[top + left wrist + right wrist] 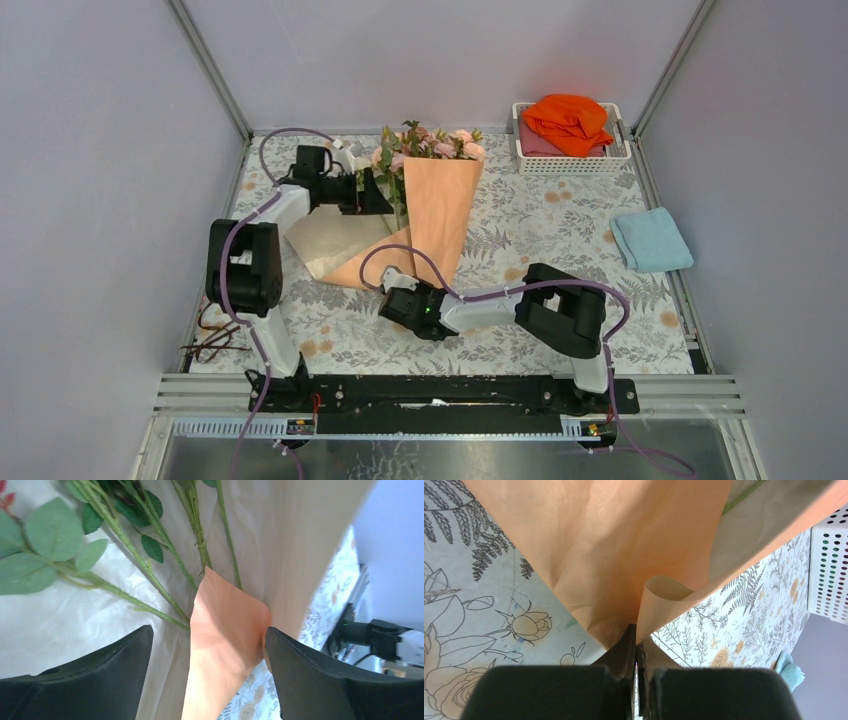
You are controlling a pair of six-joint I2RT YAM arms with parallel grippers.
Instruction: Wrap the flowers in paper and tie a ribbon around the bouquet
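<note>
Pinching the bottom corner of the paper [614, 555], the right claw [636, 639] is clamped shut on it, and the sheet fans out ahead of its fingers over the flower-printed worktop [484, 605]. The left claw [209, 630] stands wide open, with a peach flap of the paper rising between its fingers. The flowers [55, 527] lie just beyond those fingers, their green stems on the sheet's pale inner face.
</note>
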